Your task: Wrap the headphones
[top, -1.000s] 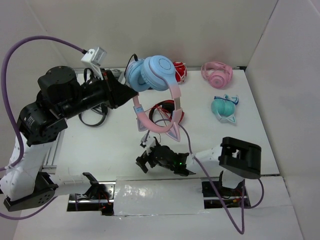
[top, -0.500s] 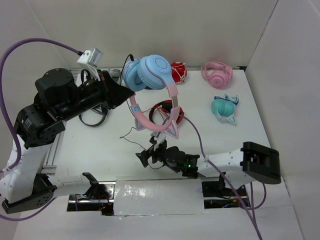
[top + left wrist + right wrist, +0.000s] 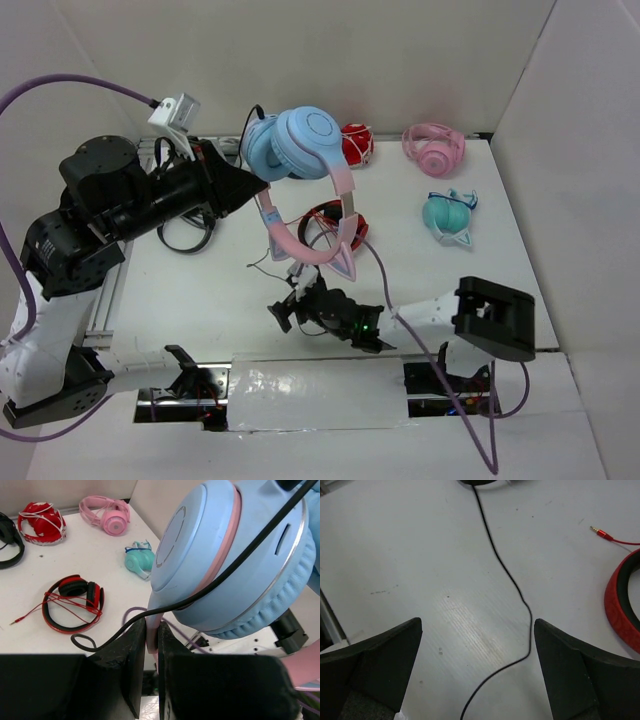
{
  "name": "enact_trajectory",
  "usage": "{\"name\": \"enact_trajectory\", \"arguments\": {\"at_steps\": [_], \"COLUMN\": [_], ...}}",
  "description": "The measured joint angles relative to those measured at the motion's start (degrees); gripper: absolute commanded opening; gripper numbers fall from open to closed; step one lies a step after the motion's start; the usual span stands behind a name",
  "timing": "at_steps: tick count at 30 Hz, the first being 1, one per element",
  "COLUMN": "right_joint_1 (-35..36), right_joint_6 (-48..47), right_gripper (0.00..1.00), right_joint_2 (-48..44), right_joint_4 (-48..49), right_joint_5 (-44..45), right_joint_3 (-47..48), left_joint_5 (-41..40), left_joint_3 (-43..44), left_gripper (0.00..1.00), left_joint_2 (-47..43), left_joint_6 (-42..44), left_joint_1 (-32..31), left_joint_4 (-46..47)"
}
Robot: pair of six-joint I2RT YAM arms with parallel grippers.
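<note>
**Cable (image 3: 508, 575) now under the open right tool (image 3: 477, 630), not yet caught**

My right tool is spread wide and holds nothing. In its wrist view the thin dark cable runs down the bench (image 3: 200, 290) between the two fingers, touching neither. Over the last second I have crept this tool a little toward the upper part of the overhead frame. It now is raised above the bench just under the dangling pink headband. Its elbow had swung out to the right and has since come back in.

My left tool (image 3: 152, 630) is closed hard on the pink band just below the blue earcups, with the cable looping past its fingers. It carries the headphones (image 3: 305, 142) in the air at upper centre of the overhead view, cat ears hanging down. It has drawn them slightly up and to the left, and the loose cable on the bench has shifted with them.

I judge the wrap is barely begun: the cable still trails free. My next move needs the right tool to close on that strand without snagging the red headphones (image 3: 75, 587) lying just beside it. The all-pink pair (image 3: 434, 148) and the teal pair (image 3: 447, 218) sit well apart at upper right.
</note>
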Motion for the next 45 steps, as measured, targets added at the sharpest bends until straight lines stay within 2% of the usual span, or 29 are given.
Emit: {"name": "enact_trajectory", "arguments": {"at_steps": [4,8,10,12,13,15,18,23,27,29,33,35,39,45], "right_joint_1": [-0.9,-5.2,-8.4,-11.0,-11.6,-11.9,-11.4,-11.5,-14.2,-19.2,-34.4,-38.2,-39.5,-40.5], "right_joint_6": [-1.2,-0.7,0.0,0.4,0.5,0.4,0.4,2.6,8.2,12.3,17.8,18.8,19.4,21.1], "right_gripper": [1.0,1.0,0.95,0.78,0.6,0.42,0.0,0.0,0.0,0.0,0.0,0.0,0.0,0.0], "right_joint_2": [8.0,12.8,14.2,15.5,16.1,17.5,18.6,16.9,7.7,0.5,-15.3,-22.6,-33.1,-42.7], "right_joint_4": [1.7,3.7,5.1,5.8,5.8,5.8,5.8,4.6,0.2,-2.3,-7.5,-12.3,-21.0,-31.6], "right_joint_5": [0.1,-0.9,-2.3,-3.2,-3.4,-3.8,-5.9,-6.5,-5.4,-5.9,-5.9,-4.8,-2.6,-0.3], "right_joint_3": [3.8,6.9,8.0,9.5,10.6,12.9,15.0,12.9,5.9,1.7,-6.3,-8.0,-8.0,-8.3], "left_joint_5": [1.7,3.4,4.1,4.7,4.9,5.4,6.1,6.0,4.0,2.6,0.2,-1.0,-5.2,-14.3], "left_joint_3": [0.9,1.8,1.8,1.8,1.7,1.6,1.6,0.5,-1.6,-3.0,-6.4,-7.6,-8.9,-9.0], "left_gripper": [0.0,0.0,0.0,0.0,0.0,0.0,0.0,0.0,0.0,0.0,0.0,0.0,0.0,0.0], "left_joint_2": [0.2,0.6,0.5,0.5,0.5,0.5,0.5,-0.1,-1.2,-2.0,-4.0,-4.6,-4.7,-4.0], "left_joint_6": [0.0,0.0,0.0,0.0,0.0,0.0,0.0,-0.1,-0.1,-0.2,-0.4,-0.6,-2.0,-5.3], "left_joint_1": [0.0,0.0,0.0,0.0,0.0,0.0,0.0,0.0,0.0,0.0,0.2,0.3,0.6,1.0], "left_joint_4": [-0.3,-0.7,-0.7,-0.7,-0.7,-0.7,-0.7,-0.3,-0.3,0.0,0.1,0.1,0.1,-1.2]}}
